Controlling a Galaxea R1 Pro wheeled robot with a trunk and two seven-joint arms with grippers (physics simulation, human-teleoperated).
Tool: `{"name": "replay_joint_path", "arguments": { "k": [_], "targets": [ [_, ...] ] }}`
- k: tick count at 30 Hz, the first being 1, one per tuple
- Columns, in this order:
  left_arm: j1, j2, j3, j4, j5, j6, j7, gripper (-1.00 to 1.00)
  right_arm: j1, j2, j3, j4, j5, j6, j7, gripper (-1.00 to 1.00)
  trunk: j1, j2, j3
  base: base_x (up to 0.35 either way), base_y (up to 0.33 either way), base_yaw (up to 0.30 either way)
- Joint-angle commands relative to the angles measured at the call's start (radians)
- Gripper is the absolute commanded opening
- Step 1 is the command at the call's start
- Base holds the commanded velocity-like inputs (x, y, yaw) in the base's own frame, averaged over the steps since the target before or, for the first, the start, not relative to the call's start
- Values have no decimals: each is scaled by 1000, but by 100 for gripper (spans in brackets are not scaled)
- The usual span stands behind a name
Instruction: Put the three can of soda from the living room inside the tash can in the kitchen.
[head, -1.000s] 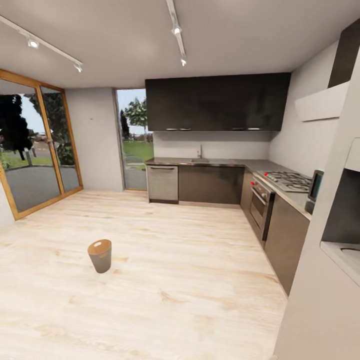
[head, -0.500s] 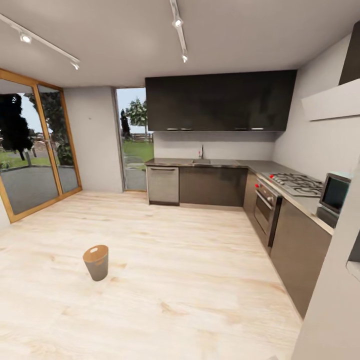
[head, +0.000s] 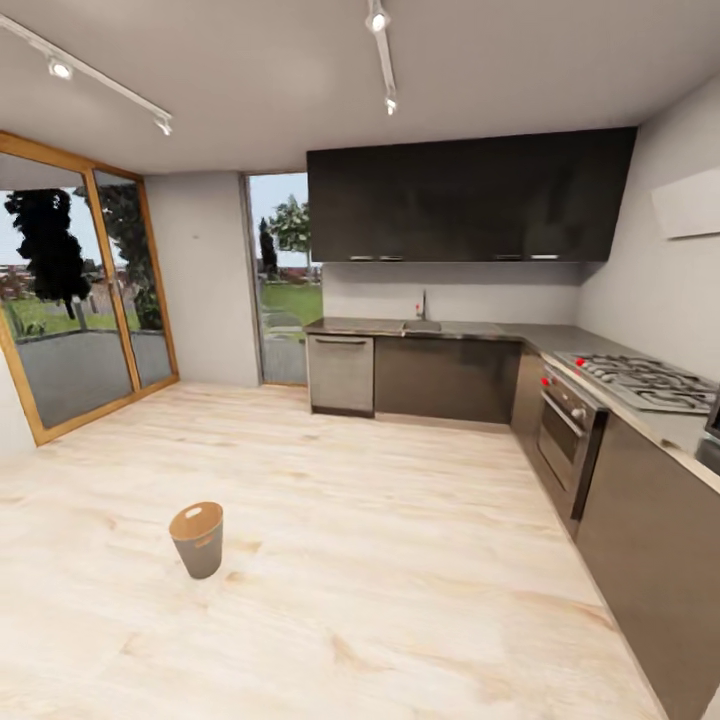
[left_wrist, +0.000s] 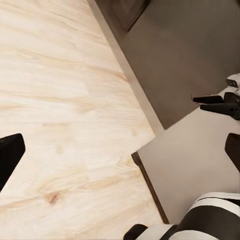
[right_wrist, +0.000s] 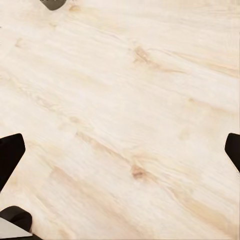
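Note:
The tash can stands upright on the pale wood floor, left of the middle in the head view; it is a small tapered bin, brown inside and grey outside. The cans of soda are out of view. In the left wrist view my left gripper is open, its dark fingertips wide apart over floor and a pale panel, with nothing between them. My right gripper is open too in the right wrist view, hanging over bare floorboards with nothing in it.
Dark kitchen cabinets with a sink line the back wall. An oven and gas hob run along the right side. Wood-framed glass doors fill the left wall. Wide open floor lies between bin and cabinets.
The whole head view has shifted, so the camera moved: the white wall unit at the right edge has slid out of the picture. The bin stands where it did.

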Motion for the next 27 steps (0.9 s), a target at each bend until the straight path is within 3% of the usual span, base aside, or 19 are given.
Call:
{"name": "replay_joint_path", "arguments": {
  "k": [1,11,27],
  "targets": [
    [0,0,0,0,0,0,0,100,0,0,0,0,0,0,0,100,0,0,0,346,0,237],
    [0,0,0,0,0,0,0,100,0,0,0,0,0,0,0,100,0,0,0,345,10,249],
    [0,0,0,0,0,0,0,100,0,0,0,0,0,-1,0,100,0,0,0,345,104,254]
  ]
}}
